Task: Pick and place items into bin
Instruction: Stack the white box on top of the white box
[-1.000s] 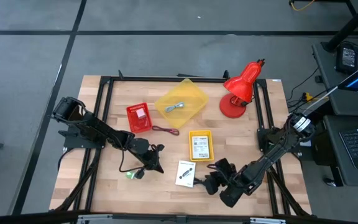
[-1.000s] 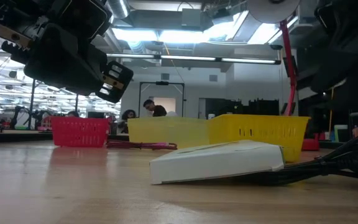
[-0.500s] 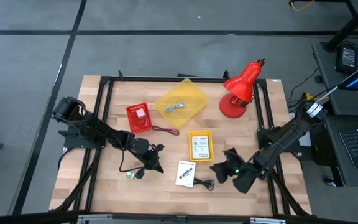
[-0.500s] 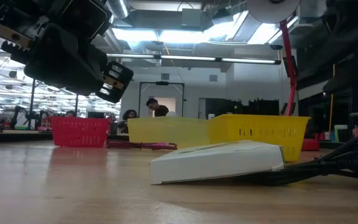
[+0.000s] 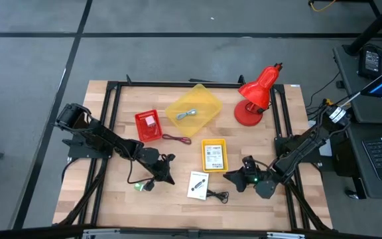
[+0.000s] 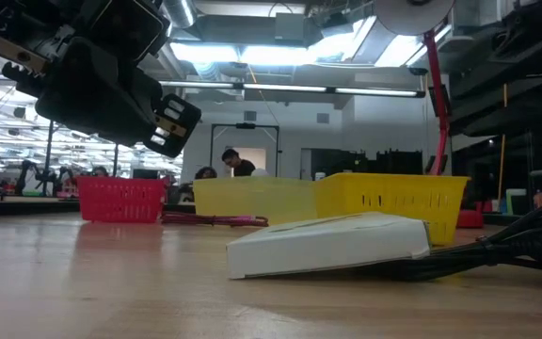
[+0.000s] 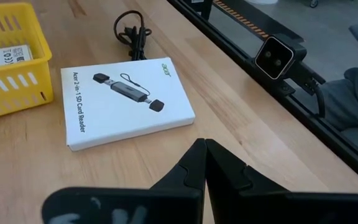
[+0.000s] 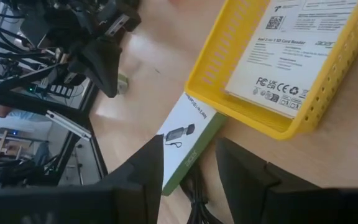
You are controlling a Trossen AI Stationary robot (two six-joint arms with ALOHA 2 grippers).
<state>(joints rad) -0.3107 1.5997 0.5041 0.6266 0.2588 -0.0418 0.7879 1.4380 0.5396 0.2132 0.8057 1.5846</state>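
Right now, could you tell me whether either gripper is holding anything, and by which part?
Nothing is held. The left gripper is shut on nothing above the table, and the right gripper hovers part open to the right of the white box without touching it.

Both arms are showing as matte black, built of jointed tubular links. The right arm point(image 5: 304, 147) is carrying a white band at its upper joint and a small green light glowing near its wrist. The left gripper point(image 7: 205, 163) is showing smooth, wedge-shaped black fingers.
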